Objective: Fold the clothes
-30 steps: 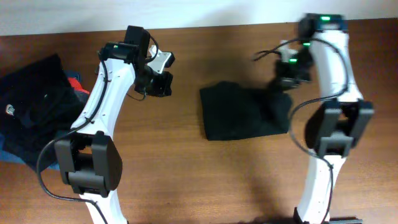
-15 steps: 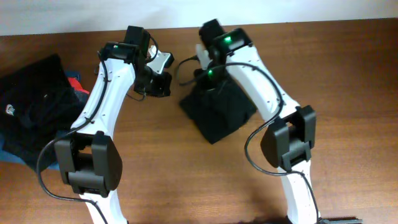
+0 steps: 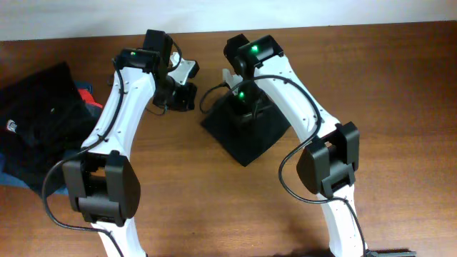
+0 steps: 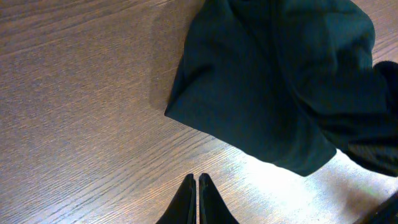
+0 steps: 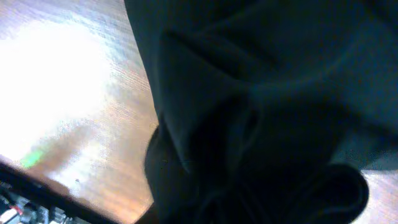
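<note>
Near-left corner: blue cloth (image 3: 8, 175) peeks out from under the pile of black shirts (image 3: 39, 125) at the left edge. White logo (image 3: 13, 126) is visible, red bit (image 3: 86, 95) on the pile's far-right side.

Mid-table, twd far edge: folded shirt (image 3: 250, 135), black, lying diagonal, one corner pointing at the near edge.

R arm arcs over it from the near edge. right gripper (image 3: 240, 100) is up off the table at the shirt's far part, cloth bunched there. R wrist cam shows dark fabric and some bright table top w/ fingers hidden, so can't tell if it's clamped.

left gripper (image 4: 198, 183) is just left of the shirt, closer to the far edge, over bare table (image 4: 74, 93). Tips pressed together, nothing betw them. Shirt corner is near, not touching.
</note>
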Tool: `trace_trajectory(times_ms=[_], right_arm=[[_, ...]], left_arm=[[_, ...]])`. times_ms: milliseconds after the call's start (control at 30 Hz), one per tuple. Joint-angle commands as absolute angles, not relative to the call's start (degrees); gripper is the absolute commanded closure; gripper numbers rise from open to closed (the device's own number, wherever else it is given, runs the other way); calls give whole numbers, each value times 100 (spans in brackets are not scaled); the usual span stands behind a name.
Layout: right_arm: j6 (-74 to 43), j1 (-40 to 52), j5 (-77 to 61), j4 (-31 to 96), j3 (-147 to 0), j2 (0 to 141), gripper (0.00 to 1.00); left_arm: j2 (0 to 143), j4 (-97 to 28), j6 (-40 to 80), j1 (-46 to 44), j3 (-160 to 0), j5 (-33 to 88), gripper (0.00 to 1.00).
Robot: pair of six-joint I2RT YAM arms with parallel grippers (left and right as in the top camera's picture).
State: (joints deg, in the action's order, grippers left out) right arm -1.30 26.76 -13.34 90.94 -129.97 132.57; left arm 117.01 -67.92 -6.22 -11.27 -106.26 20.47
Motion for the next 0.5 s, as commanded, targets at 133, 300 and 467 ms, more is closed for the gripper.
trace_trajectory(times_ms=[133, 300, 467], right_arm=[[130, 3002, -1345, 9126, -13078, 13166, 66], [580, 3122, -1347, 9111, -13078, 13166, 45], [718, 2963, -902, 9096, -13080, 13163, 47]], left_arm=[[11686, -6777, -613, -1144, -10626, 1986, 96], [11686, -6777, -613, -1144, -10626, 1986, 96], [11686, -6772, -613, -1144, -10626, 1986, 96]])
